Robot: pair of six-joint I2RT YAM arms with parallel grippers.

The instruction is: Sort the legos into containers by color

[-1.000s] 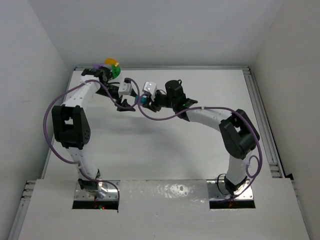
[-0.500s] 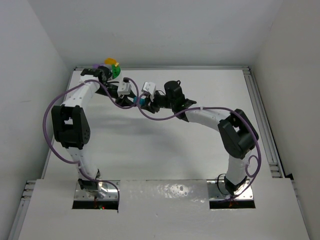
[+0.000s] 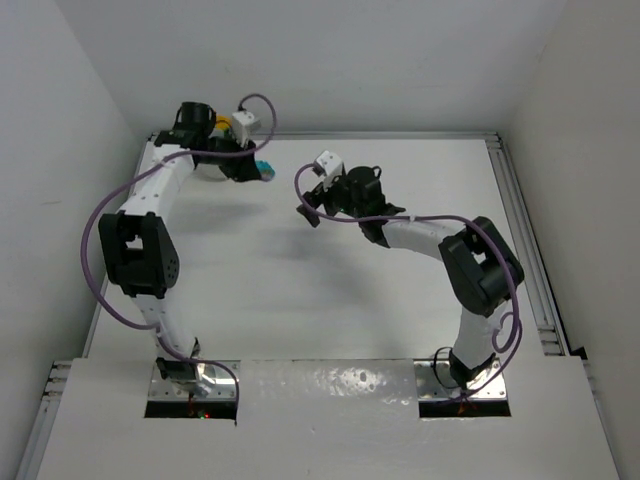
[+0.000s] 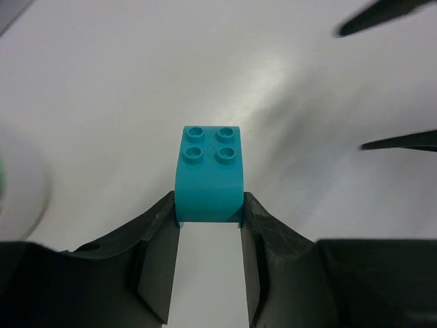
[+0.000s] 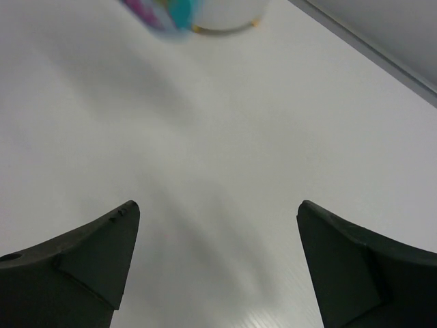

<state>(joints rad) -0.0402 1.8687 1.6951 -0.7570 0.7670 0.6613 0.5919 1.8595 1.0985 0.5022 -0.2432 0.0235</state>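
Note:
My left gripper [image 4: 209, 213] is shut on a teal lego [image 4: 209, 174], studs facing away, held above the table. From above, that teal lego [image 3: 266, 168] hangs at the far left, beside the bowl. The left arm hides most of the bowl there, and only a yellow lego [image 3: 225, 124] and a bit of green show. In the right wrist view the white bowl [image 5: 231, 14] is a blur at the top edge, with the teal lego [image 5: 180, 11] in front of it. My right gripper [image 5: 215, 213] is open and empty; from above this right gripper [image 3: 308, 205] sits right of the teal lego.
A white wall and a raised rail [image 3: 380, 134] run along the far edge of the table. A metal rail [image 3: 520, 230] borders the right side. Purple cables [image 3: 100, 220] loop beside both arms. The right gripper's fingers [image 4: 403, 141] show dark in the left wrist view.
The right gripper has opened, let go of the teal lego and drawn back to the right. The left gripper has closed on the lego and carried it back-left towards the bowl.

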